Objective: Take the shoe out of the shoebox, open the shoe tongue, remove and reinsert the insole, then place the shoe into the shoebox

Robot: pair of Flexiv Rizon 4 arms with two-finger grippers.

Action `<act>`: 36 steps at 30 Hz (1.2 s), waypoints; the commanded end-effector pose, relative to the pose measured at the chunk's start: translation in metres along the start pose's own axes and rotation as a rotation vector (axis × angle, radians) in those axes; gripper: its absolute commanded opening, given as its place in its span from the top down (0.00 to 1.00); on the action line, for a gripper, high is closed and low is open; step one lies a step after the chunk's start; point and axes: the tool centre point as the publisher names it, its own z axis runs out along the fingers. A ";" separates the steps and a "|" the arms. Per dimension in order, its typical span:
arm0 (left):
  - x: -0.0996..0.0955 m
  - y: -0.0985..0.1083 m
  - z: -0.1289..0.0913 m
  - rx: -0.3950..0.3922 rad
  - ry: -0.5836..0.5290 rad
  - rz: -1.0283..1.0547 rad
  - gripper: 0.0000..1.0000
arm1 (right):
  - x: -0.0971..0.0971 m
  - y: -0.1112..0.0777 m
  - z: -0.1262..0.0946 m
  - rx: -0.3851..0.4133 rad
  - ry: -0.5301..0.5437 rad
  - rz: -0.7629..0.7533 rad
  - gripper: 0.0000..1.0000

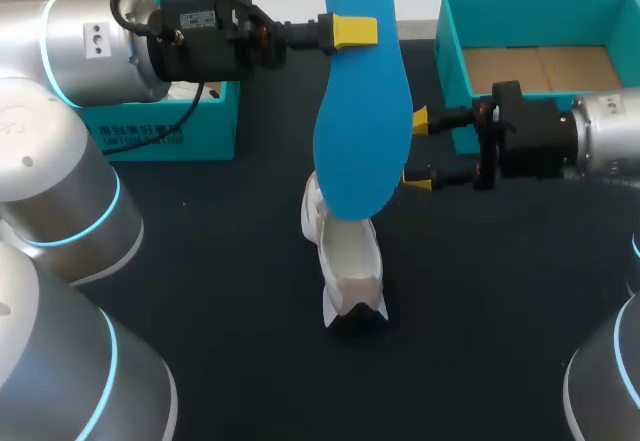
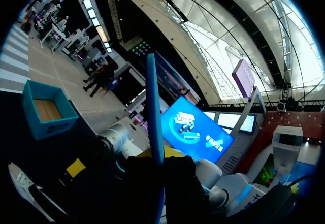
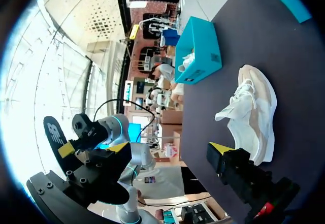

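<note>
Though out of shoebox [image 1: 450, 61], shoe [image 1: 345, 261]: middle of table [image 1: 250, 361], under lower end of insole [image 1: 360, 131].
Right gripper [image 1: 418, 147]: jaws spread, just right of insole, between it and shoebox.
Insole: blue, upright, raised over shoe.
Left gripper [image 1: 350, 31]: pinching insole about its middle.
Shoebox: far right corner, open.
Box [image 1: 200, 126]: far edge, left part.

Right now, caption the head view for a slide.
Left claw holds blue insole over the white shoe; right claw open beside it.

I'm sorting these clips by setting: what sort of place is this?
Probably a robot test bench for shoe handling: dark table, open teal shoebox, white shoe, blue insole in the left hand.
</note>
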 end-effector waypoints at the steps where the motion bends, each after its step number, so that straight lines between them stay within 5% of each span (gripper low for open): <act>1: 0.000 0.001 0.000 0.000 -0.001 0.000 1.00 | 0.000 -0.003 0.001 -0.007 -0.003 0.001 0.00; 7: 0.000 0.001 0.000 0.000 -0.001 0.000 1.00 | 0.000 -0.003 0.001 -0.007 -0.003 0.001 0.00; 13: -0.008 0.001 -0.013 -0.143 -0.050 0.248 1.00 | 0.000 -0.003 0.001 -0.007 -0.003 0.001 0.00; 20: -0.013 -0.006 -0.016 -0.157 -0.141 0.536 1.00 | 0.000 -0.003 0.001 -0.007 -0.003 0.001 0.00; 36: -0.017 -0.007 -0.014 -0.178 -0.158 0.533 1.00 | 0.000 -0.003 0.001 -0.007 -0.003 0.001 0.00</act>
